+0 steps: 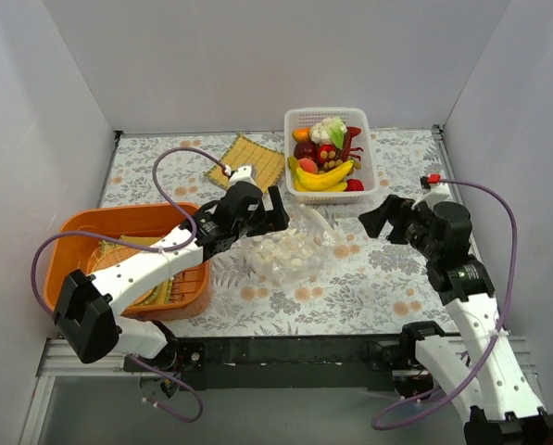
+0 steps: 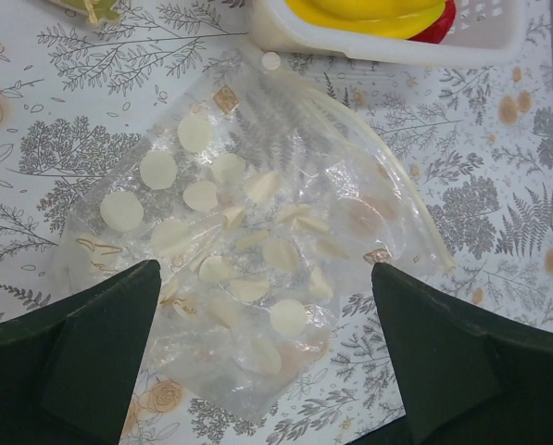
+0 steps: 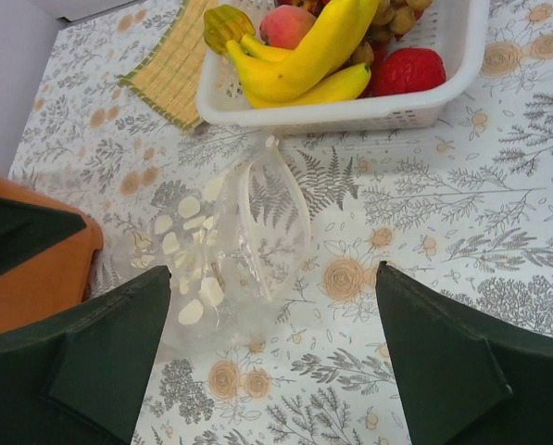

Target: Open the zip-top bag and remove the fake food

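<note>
Top external view: near the middle of the floral tabletop (image 1: 396, 278), the zip-top bag (image 1: 290, 250), clear and crumpled, white dots showing through, flat on the surface just in front of the white slotted basket (image 1: 327, 110). In that basket, other toy food: yellow banana bunch (image 1: 322, 178), brownish grapes, a green-white leafy piece, red-orange round fruit. At the left, an orange bin (image 1: 81, 232); behind the bag to the left, a woven mat (image 1: 248, 159).

Left pincer (image 1: 248, 222) above the bag's left end, fingers spread wide, pinching nothing. Right pincer (image 1: 383, 215) off to the bag's right, apart from it, likewise spread and holding nothing.

Left wrist view: bag (image 2: 239, 250) directly below the spread left pincer (image 2: 264, 267), one dark finger at each lower corner, neither seen touching the plastic; zip edges curving along the bag's right side; basket wall (image 2: 369, 46) along the top edge.

Right wrist view: bag (image 3: 225, 250) between the wide-set fingers of the right pincer (image 3: 274, 271) but farther off, its mouth parted in a loop toward the basket (image 3: 350, 111); bananas (image 3: 304, 56) and a red fruit (image 3: 408, 69) inside the basket; mat (image 3: 169, 65) to its left.
</note>
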